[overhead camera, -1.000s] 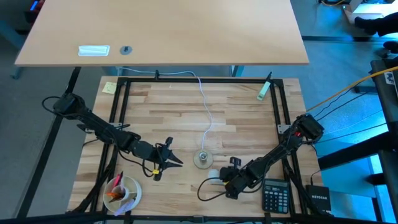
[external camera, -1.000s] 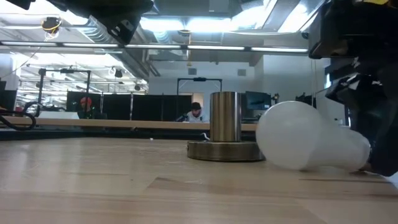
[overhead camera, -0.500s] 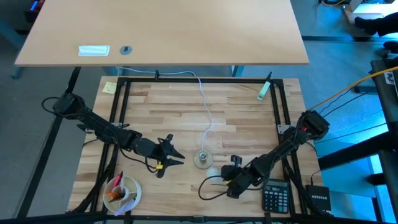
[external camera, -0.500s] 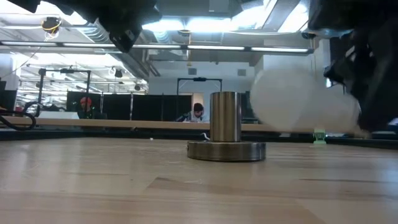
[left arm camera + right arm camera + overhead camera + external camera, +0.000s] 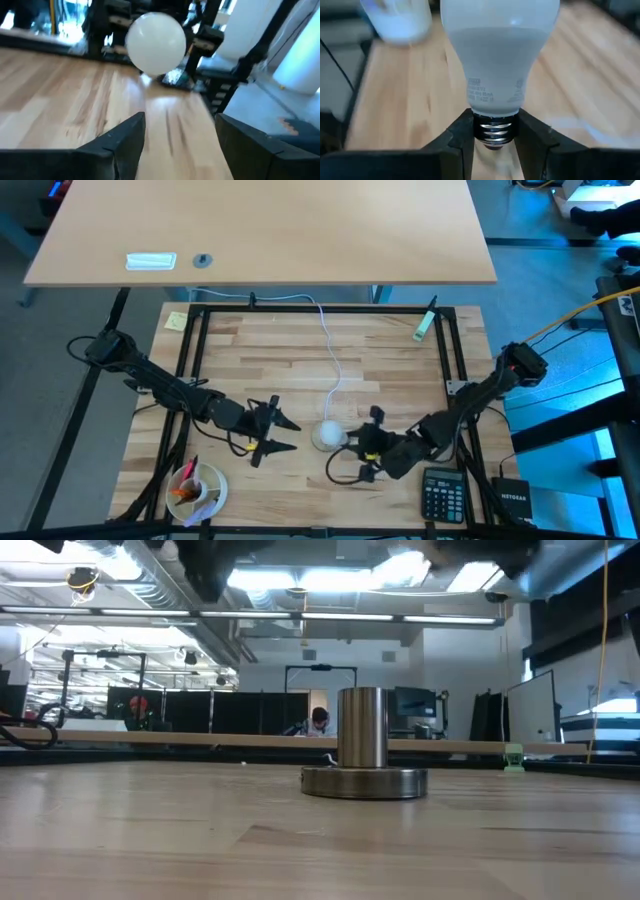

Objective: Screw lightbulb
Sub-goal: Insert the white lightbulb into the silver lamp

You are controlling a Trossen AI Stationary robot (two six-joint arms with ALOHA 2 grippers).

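Pinching the lightbulb [image 5: 495,65] by its screw base in my right gripper [image 5: 492,137], I carry it lying sideways above the socket [image 5: 364,755], globe toward nine o'clock, nearer than my partly open left gripper [image 5: 272,432].

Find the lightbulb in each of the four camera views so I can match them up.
High view: lightbulb at bottom centre, above the socket.
Low view: not in it; only the socket shows.
Left wrist view: white globe top centre.
Right wrist view: fills the centre, screw base in the right pincer.
Shared landmark: the wooden table.
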